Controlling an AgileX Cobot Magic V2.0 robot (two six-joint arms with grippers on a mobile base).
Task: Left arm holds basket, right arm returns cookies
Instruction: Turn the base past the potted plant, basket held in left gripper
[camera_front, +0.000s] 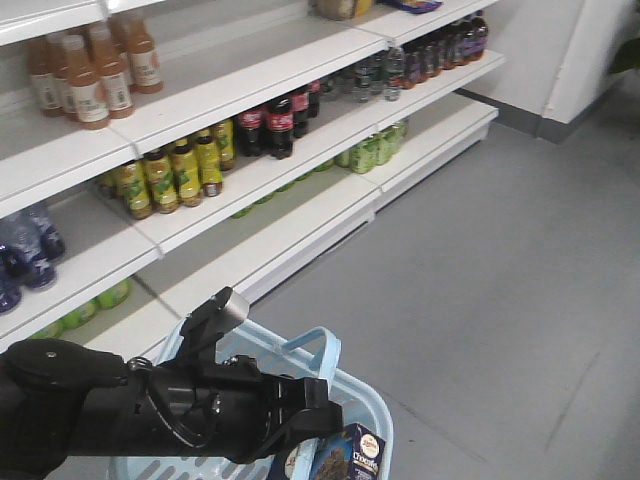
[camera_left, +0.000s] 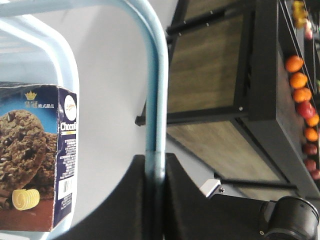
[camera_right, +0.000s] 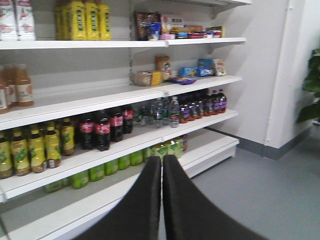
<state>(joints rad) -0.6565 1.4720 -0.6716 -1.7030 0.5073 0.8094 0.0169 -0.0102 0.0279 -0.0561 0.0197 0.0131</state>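
Observation:
The light blue basket (camera_front: 352, 400) hangs at the bottom of the front view, under my bulky black left arm (camera_front: 150, 400). In the left wrist view my left gripper (camera_left: 155, 165) is shut on one thin blue loop handle (camera_left: 159, 90) of the basket. The navy Chocofello cookies box (camera_left: 37, 155) stands inside the basket, its top corner also showing in the front view as the cookies (camera_front: 355, 452). My right gripper (camera_right: 161, 162) is shut with nothing between its fingers, held in the air facing the drink shelves, away from the basket.
White store shelves (camera_front: 260, 70) with juice, cola and water bottles run along the left. Snack boxes (camera_right: 170, 70) sit on an upper shelf. A dark wooden rack with fruit (camera_left: 300, 100) is behind the basket. Grey floor (camera_front: 480, 280) lies to the right.

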